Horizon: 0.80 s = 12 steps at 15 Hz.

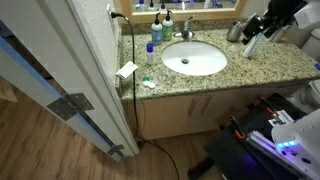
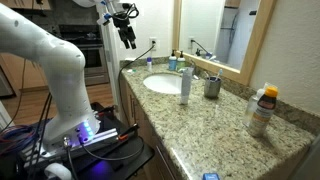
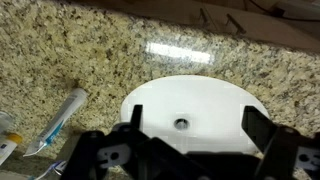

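- At the far left of the wrist view, we see a toothpaste tube [image 3: 62, 115] standing upright on the speckled granite counter [image 3: 100, 50]. Its long axis seems to run on a slant, from upper right to lower left.
- Just to its right, and not touching it, a white oval sink [image 3: 215, 95] fills the middle of the wrist view. Its drain [image 3: 181, 123] sits near the centre.
- The end effector [image 3: 192, 125] frames that drain with its two dark fingers [image 3: 130, 130] spread wide. It is released, with nothing between them.
- The sink lies straight below the end effector. The toothpaste tube stands off to its left, down on the counter.
- In an exterior view, we find the end effector [image 2: 128, 40] high over the far end of the counter, well apart from the surface. The wrist view does not convey this height.
- That exterior view also shows a metal cup [image 2: 212, 87] and a bottle [image 2: 260, 110] standing further along the counter. The bottle also appears at the lower left edge of the wrist view.
- In an exterior view from above, the sink [image 1: 195, 58] has a faucet [image 1: 188, 28] behind it. We can pick out the toothpaste tube there.
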Tool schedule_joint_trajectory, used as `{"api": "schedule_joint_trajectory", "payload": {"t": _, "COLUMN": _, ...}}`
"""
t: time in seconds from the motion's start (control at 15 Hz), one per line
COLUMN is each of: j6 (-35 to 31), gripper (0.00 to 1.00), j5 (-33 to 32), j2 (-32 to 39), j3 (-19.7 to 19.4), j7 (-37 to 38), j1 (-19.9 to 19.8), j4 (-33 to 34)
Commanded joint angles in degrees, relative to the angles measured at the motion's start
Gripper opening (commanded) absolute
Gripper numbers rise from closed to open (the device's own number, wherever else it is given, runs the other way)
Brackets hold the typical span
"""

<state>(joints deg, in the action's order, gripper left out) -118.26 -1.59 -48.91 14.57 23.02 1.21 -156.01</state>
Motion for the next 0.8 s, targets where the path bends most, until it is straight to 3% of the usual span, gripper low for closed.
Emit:
{"api": "schedule_joint_trajectory", "payload": {"t": 0.0, "j6": 0.16, "gripper": 1.0, "j5": -0.05, "j2": 0.03, "j3": -0.07, "j7": -0.01, "j1": 0.04, "j4": 0.12}}
{"api": "schedule_joint_trajectory", "payload": {"t": 0.07, "j6": 0.17, "gripper": 1.0, "j5": -0.05, "j2": 0.03, "j3": -0.07, "j7": -0.01, "j1": 0.04, "j4": 0.12}}
{"api": "schedule_joint_trajectory", "payload": {"t": 0.2, "j6": 2.89, "gripper": 1.0, "j5": -0.16, "j2": 2.06, "j3": 3.78, "j7": 7.76, "j1": -2.47, "j4": 1.87}}
{"api": "schedule_joint_trajectory", "payload": {"t": 0.4, "j6": 4.16, "gripper": 1.0, "j5": 4.81, "j2": 3.19, "j3": 4.87, "j7": 17.55, "j1": -1.31, "j4": 2.21}}
{"api": "schedule_joint_trajectory", "payload": {"t": 0.47, "j6": 2.61, "gripper": 1.0, "j5": 0.83, "j2": 6.97, "j3": -2.02, "j7": 12.77, "j1": -6.78, "j4": 5.92}}
{"api": "schedule_joint_trajectory", "payload": {"t": 0.73, "j6": 4.68, "gripper": 1.0, "j5": 2.13, "j2": 11.02, "j3": -9.8, "j7": 14.02, "j1": -11.47, "j4": 12.96}}
